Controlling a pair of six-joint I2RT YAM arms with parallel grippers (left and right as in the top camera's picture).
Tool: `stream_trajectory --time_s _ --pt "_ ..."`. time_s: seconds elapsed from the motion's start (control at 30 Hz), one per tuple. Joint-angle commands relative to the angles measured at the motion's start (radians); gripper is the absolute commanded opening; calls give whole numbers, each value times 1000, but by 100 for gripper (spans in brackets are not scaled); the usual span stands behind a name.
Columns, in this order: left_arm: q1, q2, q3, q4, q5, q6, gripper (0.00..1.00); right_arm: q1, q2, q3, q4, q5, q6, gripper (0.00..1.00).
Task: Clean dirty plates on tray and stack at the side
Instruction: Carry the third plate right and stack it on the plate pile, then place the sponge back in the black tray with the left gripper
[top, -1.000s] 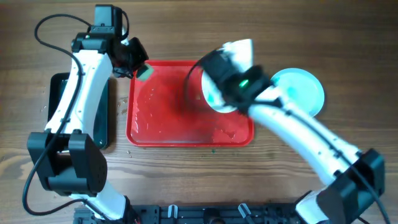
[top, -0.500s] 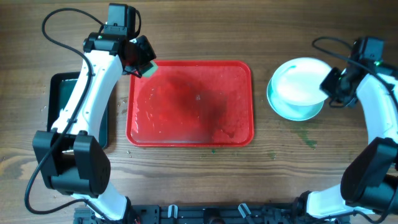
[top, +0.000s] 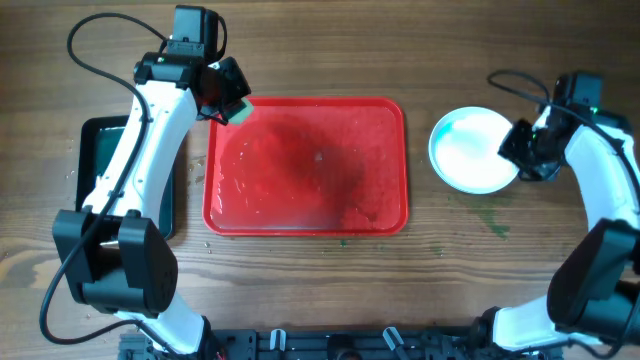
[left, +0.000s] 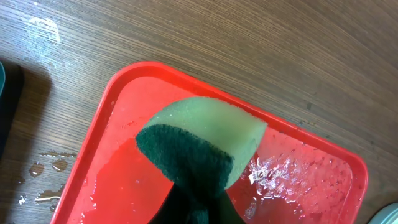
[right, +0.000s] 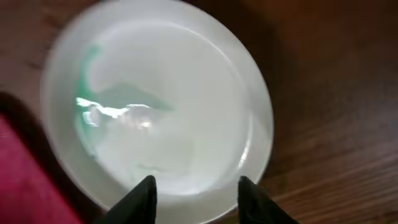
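The red tray (top: 305, 215) lies wet in the middle of the table, with no plate on it. It also shows in the left wrist view (left: 112, 180). The pale plates (top: 465, 150) sit stacked on the table right of the tray; only the top one shows, with a faint teal smear (right: 90, 81). My left gripper (top: 228, 103) is over the tray's far left corner, shut on a green sponge (left: 205, 140). My right gripper (right: 194, 186) is open and empty just above the stack's right edge (top: 520, 152).
A narrow black tray (top: 165, 185) lies left of the red tray, partly under my left arm. Water drops (left: 46, 168) lie on the wood beside the red tray's left rim. Small green flecks (top: 495, 225) mark the table below the stack.
My right gripper carried a plate from the tray's right side to the stack, set it down flat and let go. My left arm with the sponge shifted slightly, then held still.
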Motion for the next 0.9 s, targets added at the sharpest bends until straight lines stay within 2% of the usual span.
stream_trajectory --time_s 0.0,0.07,0.13,0.2,0.47,0.5,0.53,0.57,0.6,0.67,0.87 --pt "-2 4 -5 -3 -17 -8 4 68 -134 74 8 -82 -116 45" --pt "-2 4 -5 -9 -21 34 4 108 -181 74 25 -122 -153 52" --pt "6 -2 -5 -14 -50 89 4 159 -206 74 51 -183 -196 64" --pt "23 -23 -5 -29 -50 91 4 230 -209 74 96 -186 -192 100" --pt "26 -169 -5 -44 -52 294 4 270 -183 74 105 -187 -189 100" --pt "27 -172 -5 -93 -142 318 4 270 -183 74 105 -187 -189 100" --pt "32 -163 -5 -145 -252 313 4 270 -183 74 105 -187 -182 100" --pt "43 -147 -6 -211 -398 253 4 270 -183 74 105 -187 -179 100" --pt "66 -129 -14 -273 -521 124 4 270 -183 74 109 -187 -156 100" --pt "134 -111 -69 -299 -526 19 4 270 -183 74 120 -187 -156 100" --pt "319 -111 -273 -111 -428 25 4 270 -183 74 118 -187 -156 100"
